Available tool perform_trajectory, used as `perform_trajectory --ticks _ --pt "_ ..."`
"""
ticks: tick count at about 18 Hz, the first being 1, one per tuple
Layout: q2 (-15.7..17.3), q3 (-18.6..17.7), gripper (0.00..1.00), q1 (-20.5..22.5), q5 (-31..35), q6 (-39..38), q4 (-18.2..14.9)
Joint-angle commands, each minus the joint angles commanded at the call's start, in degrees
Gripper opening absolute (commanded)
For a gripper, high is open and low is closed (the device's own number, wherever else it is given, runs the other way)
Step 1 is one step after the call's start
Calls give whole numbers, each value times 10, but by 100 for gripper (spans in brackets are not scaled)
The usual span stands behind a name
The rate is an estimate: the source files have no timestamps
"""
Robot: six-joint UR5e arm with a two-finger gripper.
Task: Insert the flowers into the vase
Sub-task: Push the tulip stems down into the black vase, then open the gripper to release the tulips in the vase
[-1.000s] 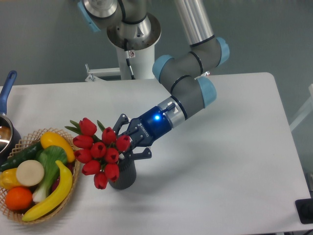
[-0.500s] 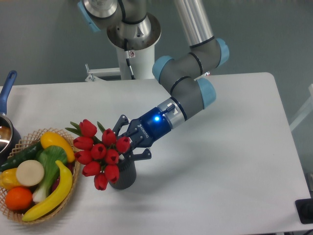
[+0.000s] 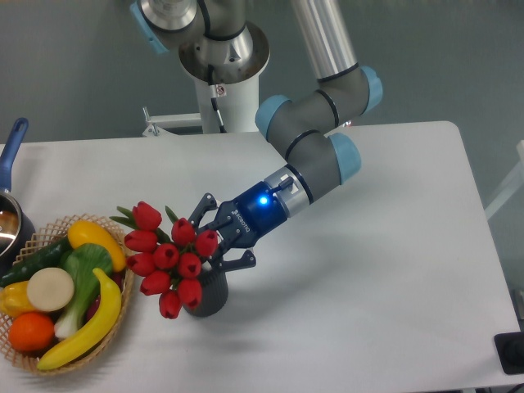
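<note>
The flowers (image 3: 168,262), a bunch of red tulip heads with some green leaves at the upper left, hang over the mouth of the vase (image 3: 207,295) and lean to the left, so that the heads cover most of the opening. The stems are hidden behind the heads; I cannot tell how deep they sit inside. The bunch is wider than the dark grey ribbed vase, and this is probably why it is held tilted and lowered from the side. The vase stands upright on the white tabletop (image 3: 368,270), just beside the wicker basket (image 3: 123,307) with toy fruit and vegetables.

The claw (image 3: 219,243) is right behind the flowers, above the rim of the vase. Its black fingers appear spread around the stem end, but whether they clench the stems or have let them go I cannot tell. The arm reaches down from the upper right, with the wrist bent toward the lower left and a blue light on it.
</note>
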Motion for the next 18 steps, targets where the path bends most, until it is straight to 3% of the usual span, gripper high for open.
perform_trajectory --ticks 2,6,9,16,18 --pt "1 0 76 1 0 1 1" --pt "1 1 81 1 0 1 0" --pt "1 1 99 1 0 1 1" --pt "15 10 100 1 6 0 -1" --pt "27 8 100 -1 54 2 -1"
